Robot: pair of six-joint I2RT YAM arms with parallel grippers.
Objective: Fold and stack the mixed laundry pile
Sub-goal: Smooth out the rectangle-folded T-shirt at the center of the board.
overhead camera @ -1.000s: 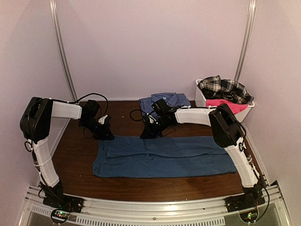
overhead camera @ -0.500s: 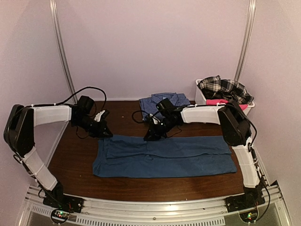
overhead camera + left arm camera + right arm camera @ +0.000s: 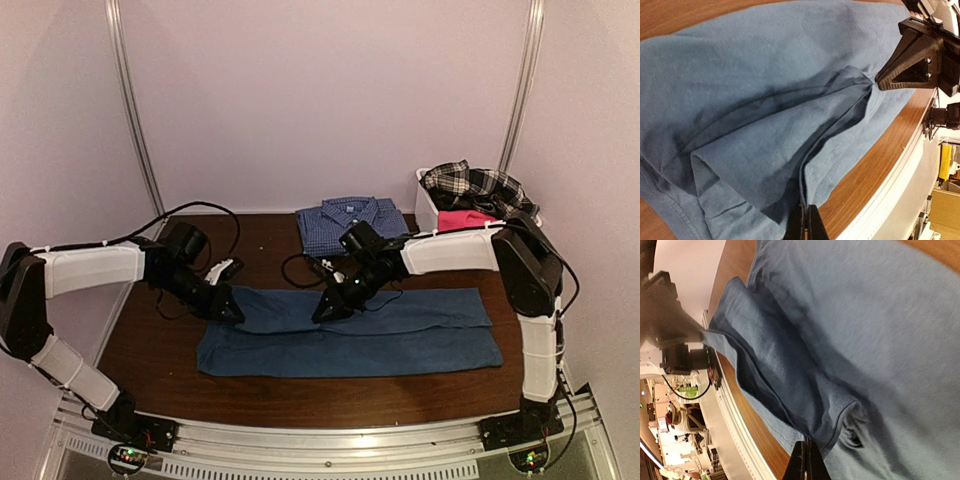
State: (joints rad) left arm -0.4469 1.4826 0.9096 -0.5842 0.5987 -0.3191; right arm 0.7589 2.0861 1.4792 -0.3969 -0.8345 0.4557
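T-shirt (image 3: 400, 340) is pinched mid-fold by left gripper (image 3: 232, 312) and right gripper (image 3: 322, 314), jaws clamped on cloth; an even pull nearward seems needed.

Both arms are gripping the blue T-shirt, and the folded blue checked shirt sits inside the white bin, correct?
Not quite. The top view shows the folded checked shirt lying on the table beside the bin, not inside it. The T-shirt part holds.

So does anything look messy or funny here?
The plaid shirt spills unfolded over the rim of the bin. The T-shirt is bunched along its middle, where the left tool and right tool pinch it.
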